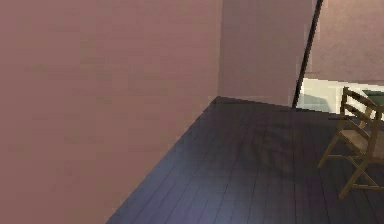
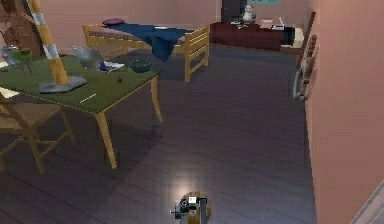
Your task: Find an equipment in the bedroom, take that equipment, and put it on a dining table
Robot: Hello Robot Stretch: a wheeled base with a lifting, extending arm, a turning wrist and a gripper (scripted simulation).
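**Likely equipment leaning on far wall; gripper's load undetermined**

Item: a long pale object (image 2: 301,68) of white and wood tones stands on the dark floor against the pink wall, at the arm side view's right. By shape and place it is the likeliest candidate for the equipment, though its type cannot be told.

Handling, as a judgement: stiff, light and slender. It may slide down the wall if nudged. Take hold on the narrow middle of its length, clear of wall and floor. Which end is the handle cannot be told.

Orientation: the long axis is near upright, with the top tilted toward the wall.

Tool: the gripper (image 2: 188,209) sits at the arm side view's bottom edge, well apart from the object. Its far end cannot be made out, so neither its finger setting nor whether it holds anything can be told.

Surroundings: a bed (image 2: 196,48) with a blue blanket (image 2: 160,38) and a dark red low cabinet (image 2: 250,35) stand farther out. A green-topped table (image 2: 125,82), carrying small items, may serve as the dining table. A wooden chair (image 1: 360,140) stands near a doorway (image 1: 345,50).
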